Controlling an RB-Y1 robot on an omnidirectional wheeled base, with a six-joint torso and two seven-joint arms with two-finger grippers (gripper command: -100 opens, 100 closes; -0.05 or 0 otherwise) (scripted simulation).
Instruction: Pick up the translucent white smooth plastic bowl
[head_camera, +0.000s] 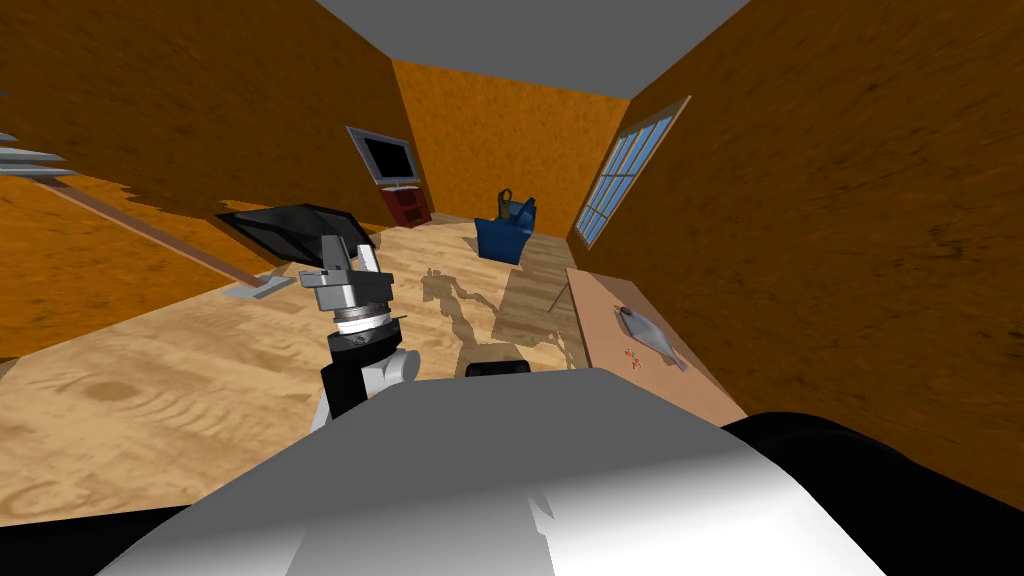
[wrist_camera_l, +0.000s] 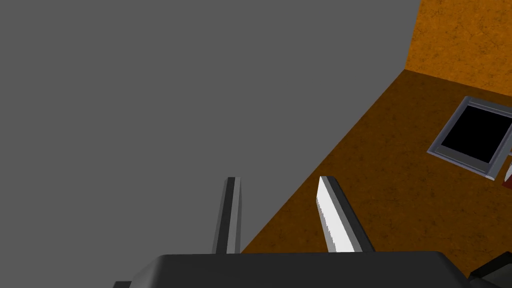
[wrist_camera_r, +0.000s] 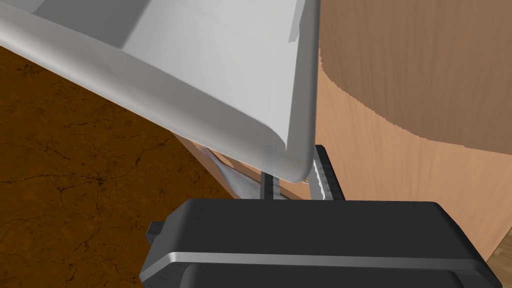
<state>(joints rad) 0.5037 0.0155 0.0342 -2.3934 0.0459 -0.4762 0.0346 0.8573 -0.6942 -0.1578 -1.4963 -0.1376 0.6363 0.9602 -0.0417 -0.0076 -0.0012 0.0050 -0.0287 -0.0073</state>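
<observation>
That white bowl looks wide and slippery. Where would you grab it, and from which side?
By its thin rim wall, not around the body: the bowl is far wider than the jaws open. Come at the edge rim-on, one jaw inside and one outside. The right gripper sits just so, pinching the rim's rounded corner.

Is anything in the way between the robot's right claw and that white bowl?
Nothing visible stands between them. The right gripper already pinches the white bowl by its rim, one finger on each side, with the light wooden table behind it.
</observation>
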